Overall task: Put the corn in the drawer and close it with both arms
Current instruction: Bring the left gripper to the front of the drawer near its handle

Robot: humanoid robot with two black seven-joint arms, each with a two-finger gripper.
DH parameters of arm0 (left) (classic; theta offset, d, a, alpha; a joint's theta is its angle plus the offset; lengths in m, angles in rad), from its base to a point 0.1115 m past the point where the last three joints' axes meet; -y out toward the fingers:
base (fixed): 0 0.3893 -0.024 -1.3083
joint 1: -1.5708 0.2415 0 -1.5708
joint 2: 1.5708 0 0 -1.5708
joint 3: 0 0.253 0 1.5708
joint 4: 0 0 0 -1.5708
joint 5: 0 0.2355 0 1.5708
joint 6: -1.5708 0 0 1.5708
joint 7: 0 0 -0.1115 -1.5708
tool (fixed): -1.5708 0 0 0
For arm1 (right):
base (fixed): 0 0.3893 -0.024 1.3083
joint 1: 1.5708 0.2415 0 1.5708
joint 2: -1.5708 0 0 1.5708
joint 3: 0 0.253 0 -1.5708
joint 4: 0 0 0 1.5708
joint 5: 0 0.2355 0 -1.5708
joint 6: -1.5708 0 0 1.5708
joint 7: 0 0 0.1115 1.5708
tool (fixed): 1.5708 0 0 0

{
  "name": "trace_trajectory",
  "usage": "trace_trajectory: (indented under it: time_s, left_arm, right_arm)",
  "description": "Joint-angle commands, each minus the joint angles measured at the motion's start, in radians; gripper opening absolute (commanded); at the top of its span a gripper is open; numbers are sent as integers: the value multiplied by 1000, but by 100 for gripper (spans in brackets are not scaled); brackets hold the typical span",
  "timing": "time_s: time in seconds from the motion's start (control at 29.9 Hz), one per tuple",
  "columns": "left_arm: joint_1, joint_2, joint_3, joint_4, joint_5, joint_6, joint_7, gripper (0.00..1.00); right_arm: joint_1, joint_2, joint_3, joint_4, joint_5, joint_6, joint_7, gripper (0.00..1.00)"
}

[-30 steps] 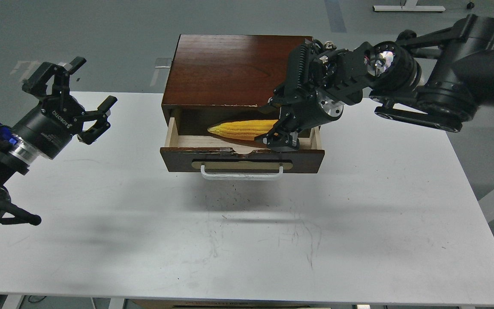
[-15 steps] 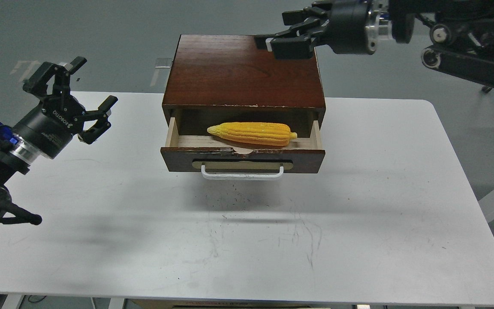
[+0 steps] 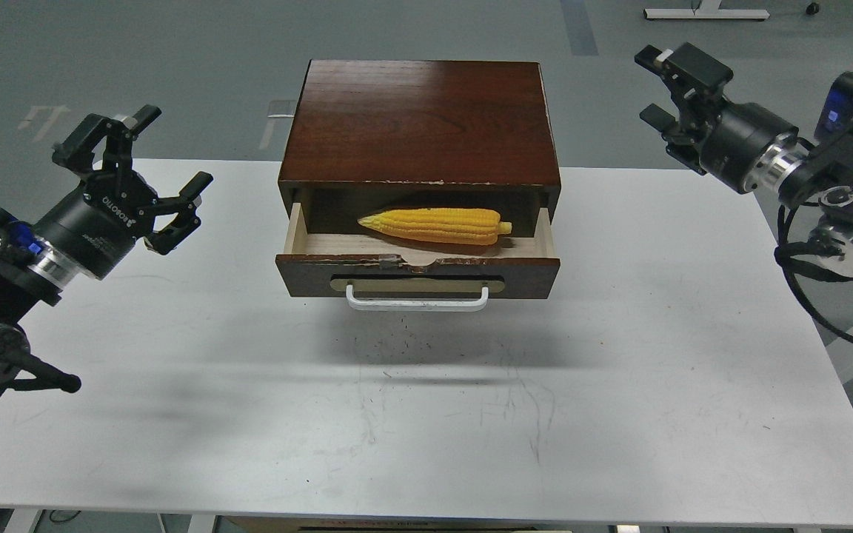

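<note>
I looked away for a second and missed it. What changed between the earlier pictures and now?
The right tool let go of the corn, rose out of the drawer and swung away to the right of the cabinet; it is open and holds nothing. The left tool edged slightly right, open as before. The corn lies where it was put, and the drawer is as far open as before.

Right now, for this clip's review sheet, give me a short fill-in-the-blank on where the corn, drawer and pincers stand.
1. The corn lies inside the ____.
2. The drawer is pulled ____, not pushed in.
3. The corn's pointed tip faces the robot's ____ side.
4. The left pincer and right pincer both hold ____.

Missing words: drawer; open; left; nothing
</note>
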Motion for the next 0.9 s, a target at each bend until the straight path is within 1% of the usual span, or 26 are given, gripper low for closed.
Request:
trace_trajectory:
  time_s: [0.0,0.07,0.1,0.17,0.3,0.33,0.37,0.4,0.47,0.5,0.57,0.64,0.77,0.8,0.87]
  left_arm:
    - [0,-3,1,0,3,0,-1,100]
    - [0,-6,1,0,4,0,-1,100]
    - [0,-6,1,0,4,0,-1,100]
    - [0,-6,2,0,7,0,-3,100]
    - [-3,10,-2,-3,47,0,-8,100]
    - [-8,13,-4,-6,61,0,-17,100]
    - [-14,28,-8,-17,95,0,-43,100]
    - [-18,39,-11,-26,115,0,-58,100]
    - [-69,82,-10,-87,199,0,-103,100]
    - [-81,91,-10,-104,222,0,-110,100]
    - [-106,106,-11,-136,273,0,-118,100]
    - [-165,114,-14,-211,389,0,-127,100]
    - [-231,103,-14,-307,565,0,-130,99]
    - [-248,88,-13,-351,649,0,-130,99]
    - [-273,47,-7,-396,776,0,-130,98]
  right_arm:
    - [-135,33,121,-69,119,76,0,96]
    - [-195,69,164,-124,179,133,0,96]
    - [-195,69,164,-124,179,133,0,96]
    - [-230,79,180,-155,210,165,0,97]
    - [-253,84,180,-156,214,168,0,97]
    - [-253,84,180,-156,214,168,0,97]
    - [-255,84,180,-156,211,168,0,97]
    - [-253,84,180,-156,211,168,0,97]
    - [-253,83,178,-158,211,168,0,97]
    - [-253,83,178,-158,211,170,0,97]
    - [-253,84,178,-158,211,170,0,97]
    - [-253,83,178,-158,210,170,0,97]
    - [-255,83,174,-158,210,170,0,98]
    - [-255,83,172,-158,210,170,0,98]
    - [-260,83,172,-160,210,168,0,98]
